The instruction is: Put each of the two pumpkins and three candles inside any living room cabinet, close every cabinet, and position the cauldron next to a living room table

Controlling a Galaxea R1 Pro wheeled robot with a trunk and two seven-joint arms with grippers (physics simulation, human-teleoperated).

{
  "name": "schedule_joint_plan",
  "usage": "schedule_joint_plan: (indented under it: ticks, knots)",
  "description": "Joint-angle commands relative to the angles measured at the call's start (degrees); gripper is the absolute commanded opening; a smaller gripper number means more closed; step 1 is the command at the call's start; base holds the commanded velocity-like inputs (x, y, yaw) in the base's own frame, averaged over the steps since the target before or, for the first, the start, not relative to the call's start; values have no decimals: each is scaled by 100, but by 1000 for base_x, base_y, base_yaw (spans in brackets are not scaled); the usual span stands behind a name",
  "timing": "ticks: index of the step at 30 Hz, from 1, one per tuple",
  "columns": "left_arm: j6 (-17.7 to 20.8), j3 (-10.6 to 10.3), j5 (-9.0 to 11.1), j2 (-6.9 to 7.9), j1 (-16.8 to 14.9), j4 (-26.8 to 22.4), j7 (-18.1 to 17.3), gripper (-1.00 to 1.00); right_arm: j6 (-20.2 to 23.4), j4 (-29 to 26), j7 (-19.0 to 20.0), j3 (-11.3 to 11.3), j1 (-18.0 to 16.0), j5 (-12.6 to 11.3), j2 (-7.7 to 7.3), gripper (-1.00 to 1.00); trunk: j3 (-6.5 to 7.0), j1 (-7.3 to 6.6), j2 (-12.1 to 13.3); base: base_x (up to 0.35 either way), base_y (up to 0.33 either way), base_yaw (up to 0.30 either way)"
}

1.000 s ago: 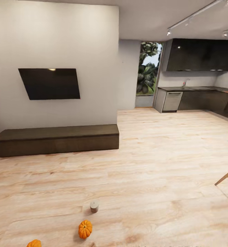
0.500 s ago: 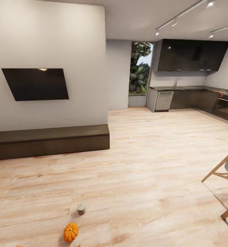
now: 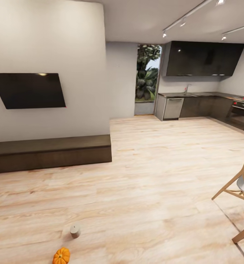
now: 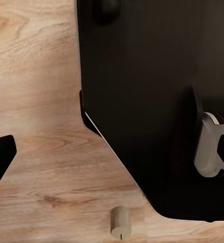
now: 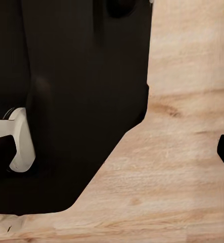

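Closest thing is a pumpkin (image 3: 61, 256) on the floor (image 3: 155, 190), cut off at the bottom edge of the head view, with a candle (image 3: 75, 231) just beyond it, standing upright. The left wrist camera also catches a candle (image 4: 120, 221) on the boards beside the robot's dark base (image 4: 152, 101) — so I'd guess the left arm is the nearer one. Can't tell how wide either set of jaws is. Farther back, the cabinet (image 3: 48, 152) sits closed along the wall under the TV (image 3: 28, 90).
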Motion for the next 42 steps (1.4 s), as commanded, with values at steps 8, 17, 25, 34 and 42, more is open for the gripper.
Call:
schedule_joint_plan:
  ticks: [8,17,25,34,42]
  knots:
    - [-9,-3,-4,-1,2,-9,5,100,-23,5,5,0,-3,3,0,100,-8,4,-6,239,-268,7]
    - [-9,-6,-4,-1,2,-9,5,100,-23,5,5,0,-3,3,10,100,-8,4,-6,244,-258,158]
    - [-9,-11,-4,-1,2,-9,5,100,-23,-3,5,0,-3,3,20,100,-8,4,-6,259,-226,258]
    - [-9,-11,-7,-1,2,-9,5,100,-31,-4,5,0,-3,3,26,100,-8,4,-6,264,-216,74]
    - [-9,-12,-7,-1,2,-9,5,100,-132,0,5,0,-3,3,27,100,-8,4,-6,268,-209,-49]
